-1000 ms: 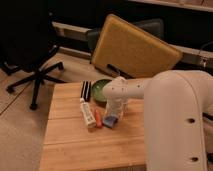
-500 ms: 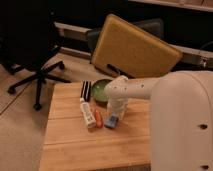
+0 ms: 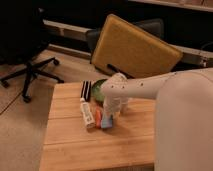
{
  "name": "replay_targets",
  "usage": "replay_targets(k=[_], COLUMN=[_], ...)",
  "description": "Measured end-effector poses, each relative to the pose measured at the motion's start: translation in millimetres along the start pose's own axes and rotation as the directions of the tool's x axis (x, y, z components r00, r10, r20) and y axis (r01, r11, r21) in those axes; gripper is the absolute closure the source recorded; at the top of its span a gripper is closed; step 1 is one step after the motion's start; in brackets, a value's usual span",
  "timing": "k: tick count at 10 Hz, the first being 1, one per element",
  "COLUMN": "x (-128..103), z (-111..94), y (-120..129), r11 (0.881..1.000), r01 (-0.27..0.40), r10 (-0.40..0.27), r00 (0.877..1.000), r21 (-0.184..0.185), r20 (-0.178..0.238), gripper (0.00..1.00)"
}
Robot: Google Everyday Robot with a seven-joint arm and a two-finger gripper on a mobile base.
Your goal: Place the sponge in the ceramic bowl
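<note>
Centre frame, your gripper hung at the blue sponge, low over the wooden table; whether it had hold, you could not tell. The sponge was outside the green bowl just behind.

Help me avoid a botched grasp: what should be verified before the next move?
1. Position of the gripper: ok, low at the sponge, near the middle of the table.
2. Hold on the sponge: cannot tell.
3. Place of the ceramic bowl: ok, on the table just behind the gripper.
4. Bowl's inside free: cannot tell, the arm hides most of it.
5. Clearance around the sponge: not ok, the orange stick and white tube lie close beside it.
</note>
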Motion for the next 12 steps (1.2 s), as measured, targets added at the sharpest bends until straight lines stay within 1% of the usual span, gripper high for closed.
replay_targets(k=[2, 3, 5, 6, 7, 8, 9, 10, 12], x=[-1.1, -6.2, -15.6, -25.7, -41.0, -57.8, -70.8, -88.7, -118.8], z=[-12.7, -33.1, -57.7, -71.4, -82.3, -89.4, -90.5, -88.2, -81.8], y=[12.8, 30.8, 45.8, 54.4, 61.2, 62.2, 62.0, 59.7, 53.8], r11=[1.000, 0.997, 0.992, 0.987, 0.982, 0.978, 0.976, 0.973, 0.969], r01=[0.027, 0.074, 0.125, 0.158, 0.186, 0.201, 0.209, 0.216, 0.223], r10=[-0.027, -0.072, -0.124, -0.157, -0.187, -0.207, -0.216, -0.227, -0.239], r00=[1.000, 0.996, 0.989, 0.981, 0.972, 0.964, 0.961, 0.958, 0.954], r21=[-0.016, -0.027, -0.018, -0.002, 0.022, 0.048, 0.063, 0.082, 0.104], r20=[0.012, 0.042, 0.081, 0.110, 0.141, 0.165, 0.171, 0.173, 0.180], gripper=[1.00, 1.00, 1.00, 1.00, 1.00, 1.00, 1.00, 1.00, 1.00])
